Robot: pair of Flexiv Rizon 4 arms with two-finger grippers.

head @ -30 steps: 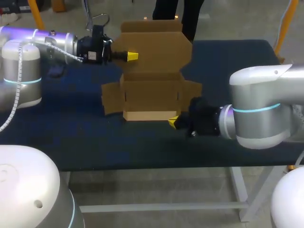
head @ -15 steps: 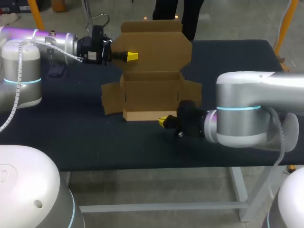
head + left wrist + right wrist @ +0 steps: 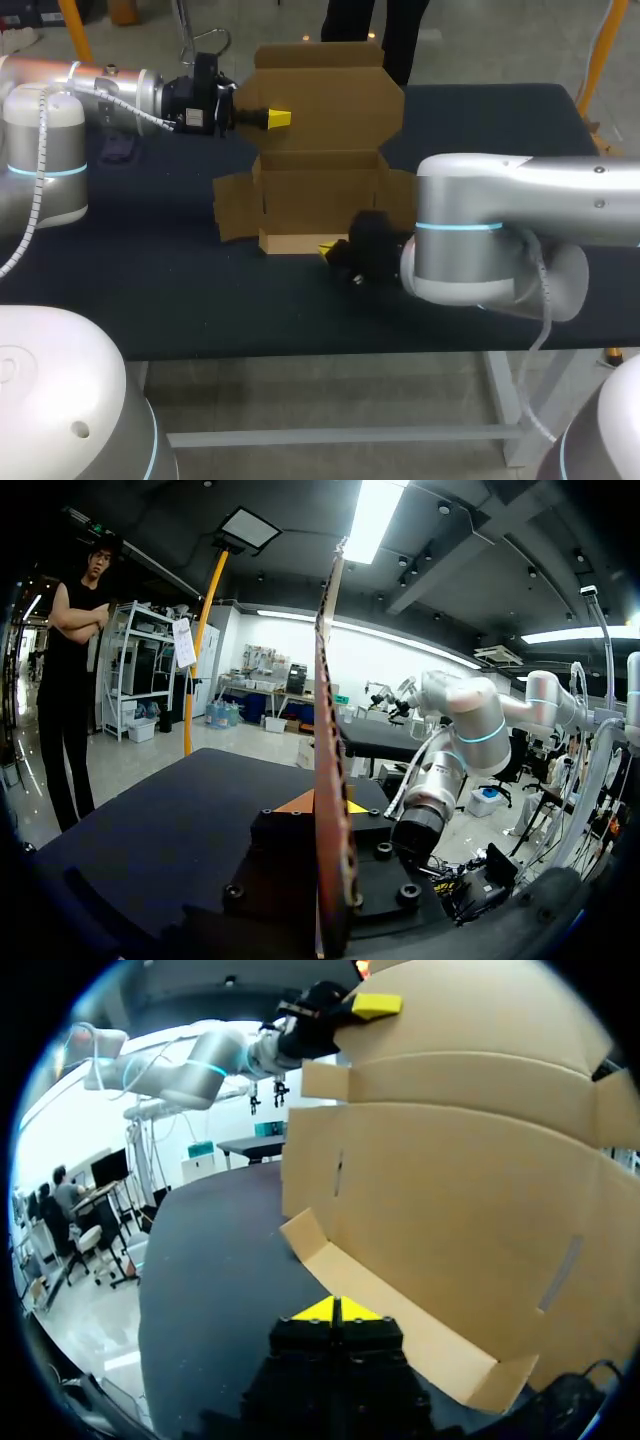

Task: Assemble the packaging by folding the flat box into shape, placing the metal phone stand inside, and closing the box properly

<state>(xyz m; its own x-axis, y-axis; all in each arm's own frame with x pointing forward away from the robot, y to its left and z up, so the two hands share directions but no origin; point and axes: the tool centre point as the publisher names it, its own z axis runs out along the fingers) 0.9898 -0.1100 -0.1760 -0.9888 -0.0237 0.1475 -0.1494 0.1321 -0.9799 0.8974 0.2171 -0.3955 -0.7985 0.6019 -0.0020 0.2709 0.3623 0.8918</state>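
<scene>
Left claw (image 3: pixel 279 119) seemingly clamps box (image 3: pixel 320 195) by its lid.

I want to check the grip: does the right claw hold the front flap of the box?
No: the right claw has its yellow tips pressed together with nothing between them, close to the front flap.

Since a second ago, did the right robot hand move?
Yes. The right gripper slid left along the box's front edge, toward its middle.
</scene>
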